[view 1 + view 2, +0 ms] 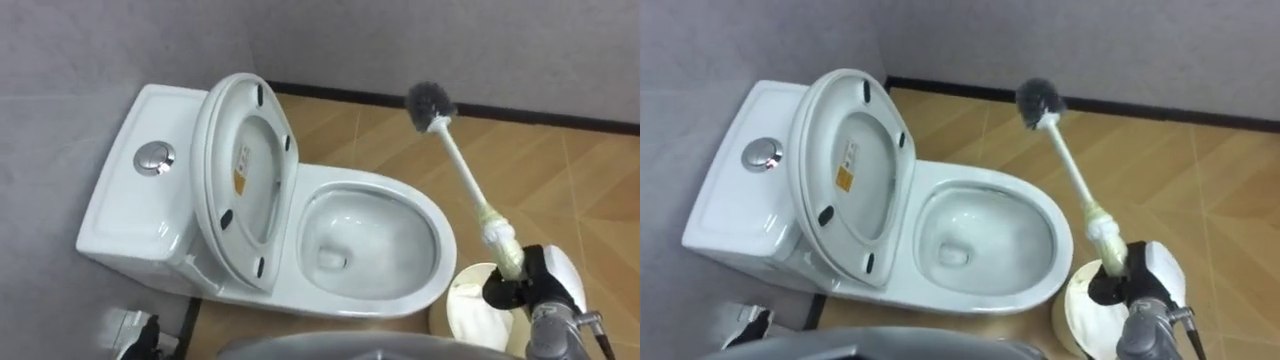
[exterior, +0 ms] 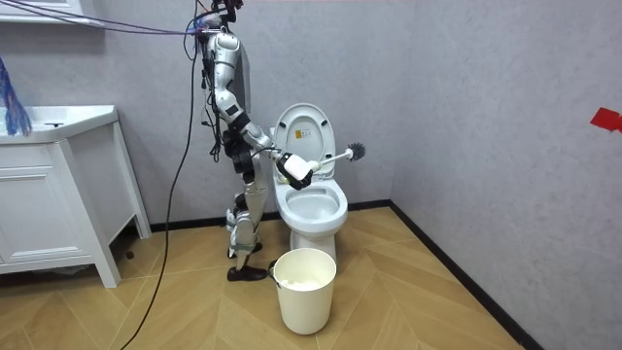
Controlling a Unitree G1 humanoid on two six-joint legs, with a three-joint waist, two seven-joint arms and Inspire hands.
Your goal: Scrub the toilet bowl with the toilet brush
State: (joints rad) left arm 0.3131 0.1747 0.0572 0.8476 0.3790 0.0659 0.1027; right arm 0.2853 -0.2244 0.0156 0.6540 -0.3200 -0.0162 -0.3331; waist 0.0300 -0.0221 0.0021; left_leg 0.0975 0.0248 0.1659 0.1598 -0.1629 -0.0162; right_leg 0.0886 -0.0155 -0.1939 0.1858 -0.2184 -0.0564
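A white toilet stands against the grey wall with its seat and lid raised; the bowl holds a little water. My right hand is shut on the pale handle of a toilet brush. The brush slants up and away, so its dark bristle head hangs in the air over the wooden floor beyond the bowl's far rim. In the room view I stand at the toilet's side with the brush held out across it. My left hand shows at the lower left edge, low beside the tank.
A white waste bin stands on the floor in front of the toilet, just below my right hand. The tank has a round chrome flush button. A white cabinet stands at the room view's left.
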